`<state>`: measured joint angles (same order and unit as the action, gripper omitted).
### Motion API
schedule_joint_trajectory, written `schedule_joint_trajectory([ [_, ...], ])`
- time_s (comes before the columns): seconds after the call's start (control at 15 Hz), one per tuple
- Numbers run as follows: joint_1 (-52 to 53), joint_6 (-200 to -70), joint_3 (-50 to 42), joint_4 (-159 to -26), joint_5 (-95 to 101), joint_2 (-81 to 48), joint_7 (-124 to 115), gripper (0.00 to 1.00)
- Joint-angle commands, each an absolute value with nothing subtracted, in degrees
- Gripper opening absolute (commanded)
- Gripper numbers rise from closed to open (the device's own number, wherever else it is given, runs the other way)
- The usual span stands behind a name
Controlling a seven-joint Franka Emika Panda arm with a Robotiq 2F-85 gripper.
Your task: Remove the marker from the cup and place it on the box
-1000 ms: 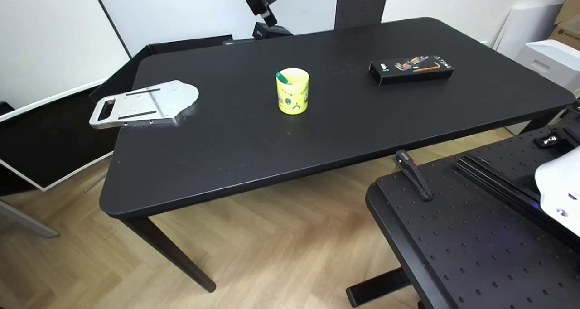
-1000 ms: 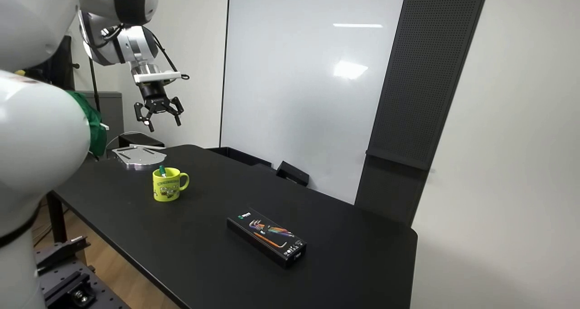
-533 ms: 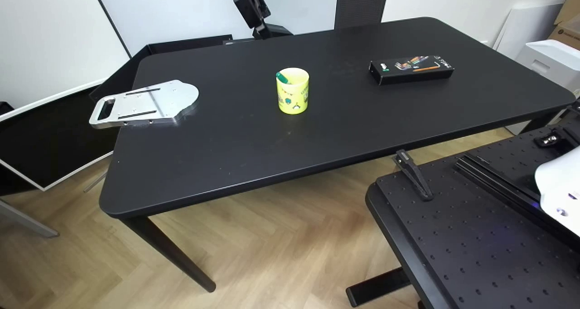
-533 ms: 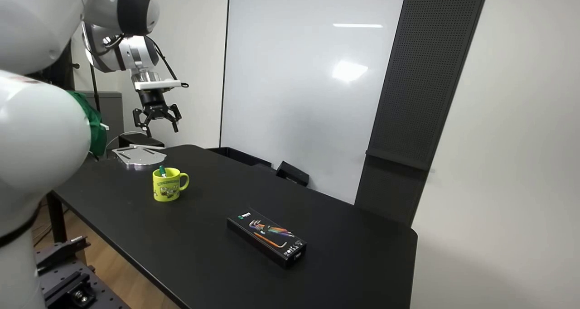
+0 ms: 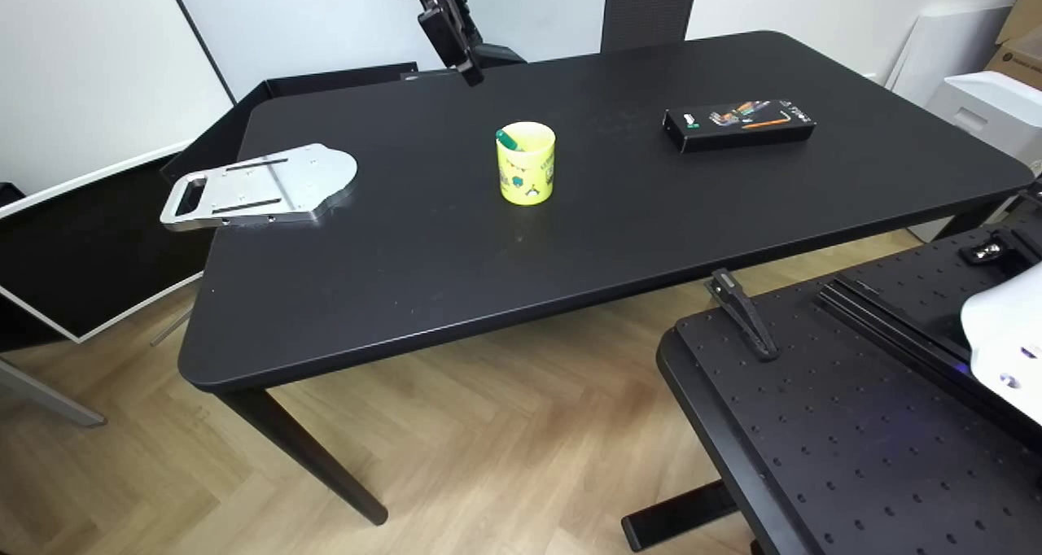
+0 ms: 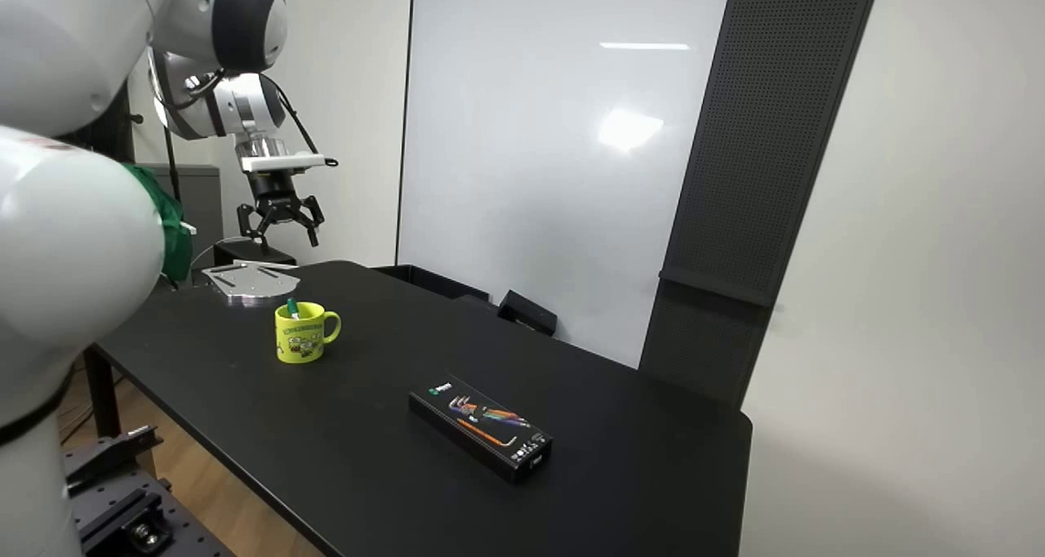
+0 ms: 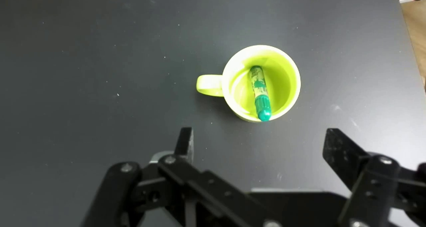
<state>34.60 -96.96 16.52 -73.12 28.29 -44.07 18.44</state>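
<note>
Your hand (image 7: 259,143) is spread wide: 2 fingers (image 7: 338,150) well apart in the wrist view, desk (image 7: 100,87) surface showing between them. You've got it apart from the cup (image 7: 283,80), which shows just beyond the fingertips there. The marker (image 7: 259,87) is in the cup, tilted: green cap end up at the rim on your hand's side, labelled body running down inside. Cap shows at the rim in both exterior views too. Cup's yellow-green, printed figures, upright on the desk, handle pointing left in your wrist view.

In an exterior view your white arm (image 6: 73,230) takes up the left edge, hand hanging off its end, fingers pointing down and spread there too. The box (image 6: 482,433) lies flat on the desk, well apart from the cup: black, coloured tools printed on top. In an exterior view you get the silver plate (image 5: 264,184), slotted end sticking out past the desk's edge; the cup is between plate and box. Black platform (image 5: 830,437) with rows of holes sits next to the desk, clamp (image 5: 742,315) on it. Behind the desk you've got a whiteboard (image 6: 563,149) and a tall perforated panel (image 6: 759,132).
</note>
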Motion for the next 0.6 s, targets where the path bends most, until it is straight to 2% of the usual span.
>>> schedule_joint_trajectory([
  [0.0,36.17,-99.54,15.08,-71.7,28.48,-47.22,19.31,1.0],
  [0.53,37.26,-100.88,14.19,-71.27,27.41,-51.16,20.98,1.0],
])
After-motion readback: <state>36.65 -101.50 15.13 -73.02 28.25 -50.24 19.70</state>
